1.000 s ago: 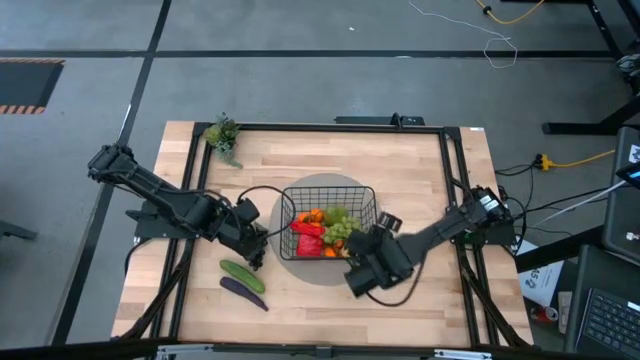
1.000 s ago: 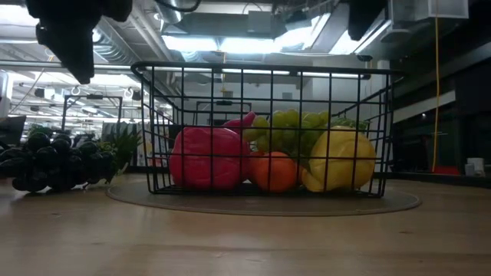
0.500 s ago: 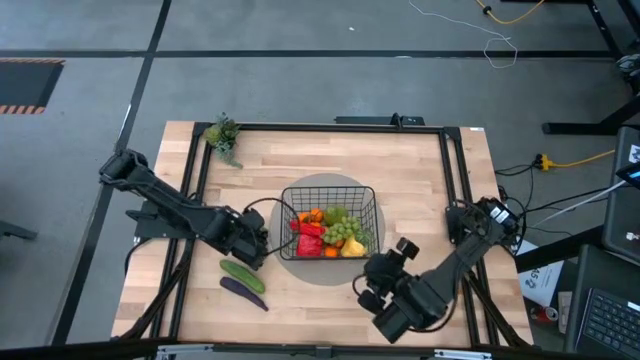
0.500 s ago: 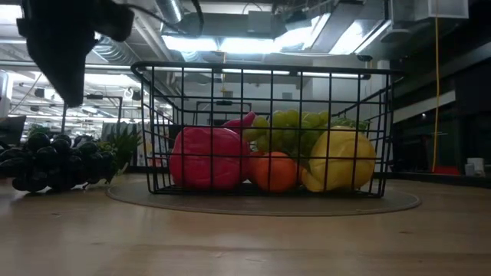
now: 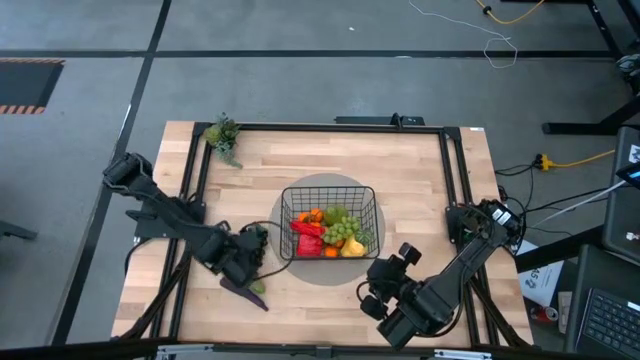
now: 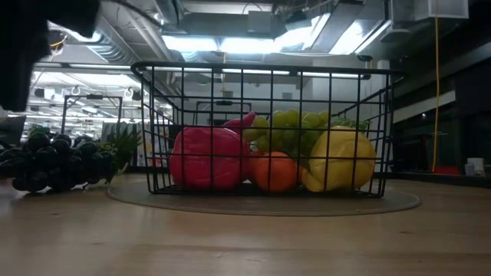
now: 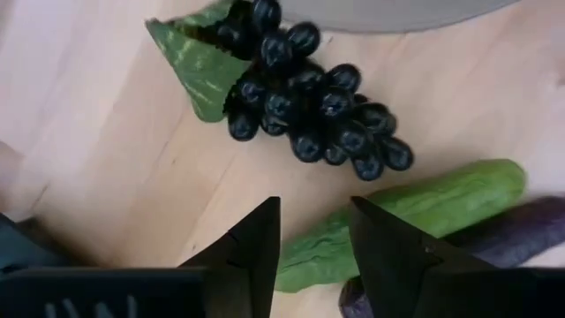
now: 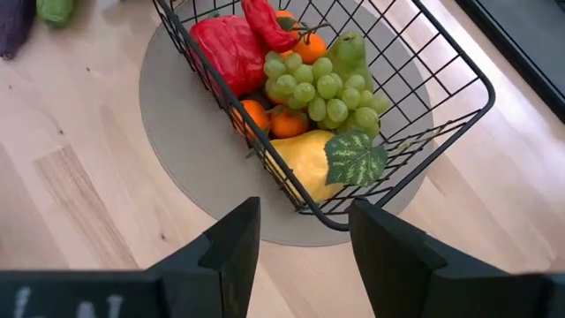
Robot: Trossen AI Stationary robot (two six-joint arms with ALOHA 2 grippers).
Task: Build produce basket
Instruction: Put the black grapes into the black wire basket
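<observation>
The basket [image 5: 330, 222] stands on a round grey mat [image 8: 190, 159] in the middle of the tabletop [image 5: 400, 170]. Inside it lie a red pepper [image 8: 225, 53], green grapes [image 8: 322, 88], oranges [image 8: 287, 119] and a yellow fruit [image 8: 305, 163].

Three pieces of the produce are outside the basket, to its left and nearer: the dark grapes [image 7: 309, 97], the cucumber [image 7: 424, 208] and the purple eggplant [image 7: 521, 234]. The cucumber lies just beside the eggplant.

The left claw [image 7: 313, 238] is open and holds nothing; it hangs over the far end of the cucumber, with the dark grapes just beyond. The right claw [image 8: 296, 238] is also open and empty, at the near right of the basket, looking down into it.

I judge that these toy pieces are light. The cucumber looks stiff and smooth, so it may slip or roll; it is better to take it across its middle, with one finger on each long side. The grape bunch is bumpy and probably softer, so a hold over the thick part of the cluster seems safer than on the leaf [image 7: 199, 66].
</observation>
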